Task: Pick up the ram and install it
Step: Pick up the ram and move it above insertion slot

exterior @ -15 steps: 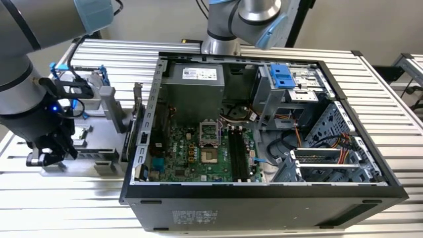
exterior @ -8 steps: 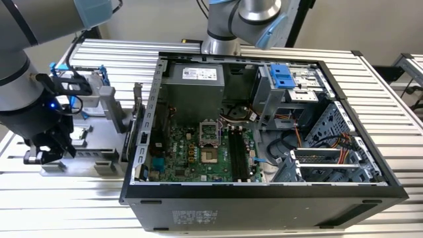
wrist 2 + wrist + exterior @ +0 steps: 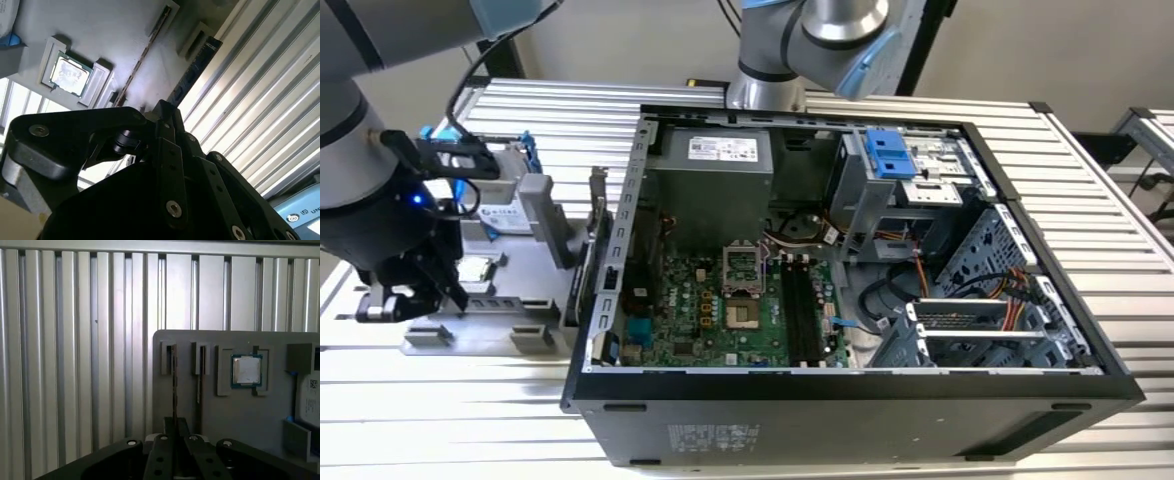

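Observation:
The ram (image 3: pixel 174 382) is a thin dark stick held on edge in my gripper, lifted out of its slot in the grey holder plate (image 3: pixel 225 435). In the second wrist view the ram (image 3: pixel 197 65) runs down to my fingertips. My gripper (image 3: pixel 175 426) sits at the near end of this stick, with both fingers pressed close against its sides. A second stick (image 3: pixel 201 375) stands in the neighbouring slot, closer to the processor. In the exterior view my gripper (image 3: pixel 398 300) is low at the holder plate (image 3: pixel 480 335), left of the open computer case (image 3: pixel 854 385).
A square silver processor (image 3: pixel 246 370) lies in its own pocket on the plate. A hard drive in a blue frame (image 3: pixel 507 200) stands behind. The motherboard's long memory slots (image 3: pixel 798 300) lie inside the case. A second arm's base (image 3: pixel 767 60) rises behind the case. Ribbed aluminium table all around.

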Tool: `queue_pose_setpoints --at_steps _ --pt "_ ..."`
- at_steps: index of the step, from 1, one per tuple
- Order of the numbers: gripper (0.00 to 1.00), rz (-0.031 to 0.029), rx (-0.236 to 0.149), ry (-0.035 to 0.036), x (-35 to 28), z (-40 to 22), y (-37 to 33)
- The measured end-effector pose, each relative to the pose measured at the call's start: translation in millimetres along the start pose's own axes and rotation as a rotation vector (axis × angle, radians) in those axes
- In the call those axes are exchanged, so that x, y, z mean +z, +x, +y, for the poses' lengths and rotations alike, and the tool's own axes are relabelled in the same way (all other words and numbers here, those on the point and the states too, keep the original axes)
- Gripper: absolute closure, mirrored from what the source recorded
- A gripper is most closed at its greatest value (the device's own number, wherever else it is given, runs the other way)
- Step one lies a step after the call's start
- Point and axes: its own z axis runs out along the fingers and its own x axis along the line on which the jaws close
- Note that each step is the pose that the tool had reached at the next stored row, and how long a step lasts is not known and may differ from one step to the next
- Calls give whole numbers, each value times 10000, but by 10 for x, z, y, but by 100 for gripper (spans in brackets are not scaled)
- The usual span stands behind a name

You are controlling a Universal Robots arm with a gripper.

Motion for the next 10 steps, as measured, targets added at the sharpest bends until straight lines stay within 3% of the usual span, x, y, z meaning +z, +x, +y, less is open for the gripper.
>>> queue_pose_setpoints --at_steps 10 --pt "100 0 2 0 -197 3 -10"
